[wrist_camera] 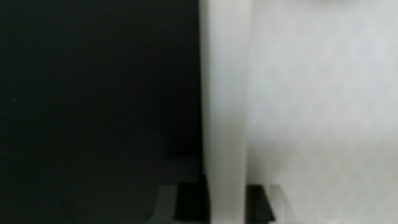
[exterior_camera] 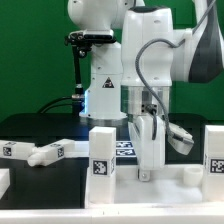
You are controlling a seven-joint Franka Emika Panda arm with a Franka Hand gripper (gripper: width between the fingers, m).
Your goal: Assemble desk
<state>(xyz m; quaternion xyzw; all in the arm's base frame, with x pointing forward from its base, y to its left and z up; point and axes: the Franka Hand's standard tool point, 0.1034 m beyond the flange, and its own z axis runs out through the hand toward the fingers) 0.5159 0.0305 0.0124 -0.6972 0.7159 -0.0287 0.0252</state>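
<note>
The desk tabletop panel [exterior_camera: 170,188] lies flat at the front of the black table. One white leg [exterior_camera: 102,152] stands upright at its end on the exterior view's left, another [exterior_camera: 215,150] at the right edge. Two loose tagged legs [exterior_camera: 45,152] lie further left. My gripper [exterior_camera: 147,168] points straight down onto the panel between the upright legs. In the wrist view the gripper [wrist_camera: 224,205] is shut on the panel's thin raised rim [wrist_camera: 224,100], which runs between the dark fingers [wrist_camera: 185,203]. The white panel [wrist_camera: 329,120] lies on one side of the rim, black table on the other.
The marker board [exterior_camera: 126,149] lies behind the panel near the arm's base. A small white part [exterior_camera: 4,180] shows at the front left edge. A black stand [exterior_camera: 88,40] rises behind the arm.
</note>
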